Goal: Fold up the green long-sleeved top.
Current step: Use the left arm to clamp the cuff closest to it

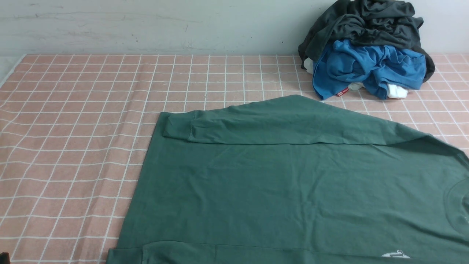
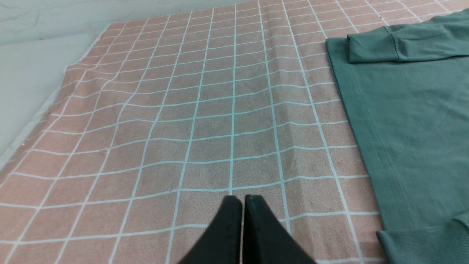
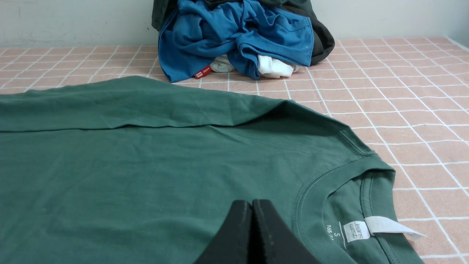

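soft dark green jersey, faintly creased, fills the lower right of the front view: the green long-sleeved top (image 1: pixel 293 190) lies flat on the table (image 1: pixel 73 110), which is covered by a pink cloth (image 1: pixel 66 165) with a white grid, rippled at the left. one sleeve (image 1: pixel 278 126) is folded across the body along its upper edge, its ribbed cuff (image 1: pixel 177 126) ending near the hem. a small white logo (image 1: pixel 395 253) shows at the bottom right edge. in the upper right a heap leans against the pale wall: a charcoal garment (image 1: pixel 366 22) over a bright blue garment (image 1: pixel 366 66) with a red tag (image 1: pixel 342 92), close to the top's shoulder.

the left claw (image 2: pixel 242 200) is pressed together, empty, over bare cloth, with the top's hem off to one side, apart from it. the right claw (image 3: pixel 252 203) is likewise closed on nothing, over the top's chest, near the round neckline (image 3: pixel 311 183). the wrist views alone show the claw tips; only the right one shows the white neck label (image 3: pixel 357 231).
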Controlling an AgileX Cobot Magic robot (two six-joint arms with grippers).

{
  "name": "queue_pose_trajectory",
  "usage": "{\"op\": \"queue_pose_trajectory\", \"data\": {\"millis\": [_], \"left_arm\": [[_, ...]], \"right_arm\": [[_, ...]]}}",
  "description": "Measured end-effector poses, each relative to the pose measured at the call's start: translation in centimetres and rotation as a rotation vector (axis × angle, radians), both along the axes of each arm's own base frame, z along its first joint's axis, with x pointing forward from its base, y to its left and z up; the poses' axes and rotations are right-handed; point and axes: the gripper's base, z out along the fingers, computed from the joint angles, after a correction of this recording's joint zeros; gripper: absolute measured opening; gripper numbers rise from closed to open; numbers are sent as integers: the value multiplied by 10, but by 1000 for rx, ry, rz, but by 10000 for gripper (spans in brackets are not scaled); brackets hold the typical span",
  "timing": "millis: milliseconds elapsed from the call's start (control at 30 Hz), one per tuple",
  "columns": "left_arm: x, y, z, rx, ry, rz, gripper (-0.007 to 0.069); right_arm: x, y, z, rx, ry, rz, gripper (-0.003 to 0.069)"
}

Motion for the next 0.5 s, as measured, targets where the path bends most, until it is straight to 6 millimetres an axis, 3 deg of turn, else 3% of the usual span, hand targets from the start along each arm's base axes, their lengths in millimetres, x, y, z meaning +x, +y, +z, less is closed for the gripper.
{"op": "queue_pose_trajectory", "data": {"millis": [500], "left_arm": [[0, 0, 0, 0, 0, 0, -3]], "right_arm": [[0, -1, 0, -65, 3, 1, -8]]}}
